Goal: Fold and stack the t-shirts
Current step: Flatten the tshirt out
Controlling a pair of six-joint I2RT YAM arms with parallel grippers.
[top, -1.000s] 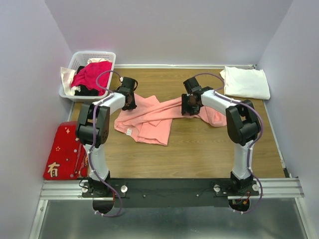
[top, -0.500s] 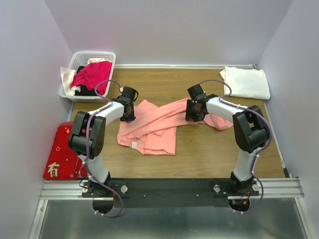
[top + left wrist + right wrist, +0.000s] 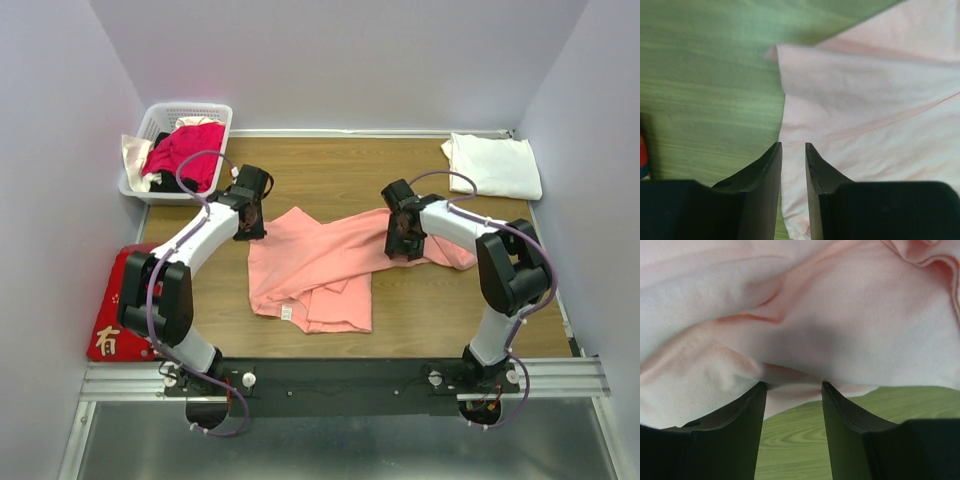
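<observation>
Laundry basket (image 3: 190, 106) far-left corner; red cloth (image 3: 122, 300) w/ gold chars.

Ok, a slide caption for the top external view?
Top view: left end effector hovers over and right end effector touches the salmon-pink t-shirt on the table; white t-shirt folded far right, basket far left.

One pink t-shirt (image 3: 322, 265), one white t-shirt (image 3: 493, 166), one basket (image 3: 190, 106), one red cloth (image 3: 118, 305), two arms (image 3: 203, 233) (image 3: 452, 219).

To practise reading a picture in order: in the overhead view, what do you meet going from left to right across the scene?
Basket → left hand → right hand → white t-shirt. The pink t-shirt spans both hands, so it is left out.
</observation>
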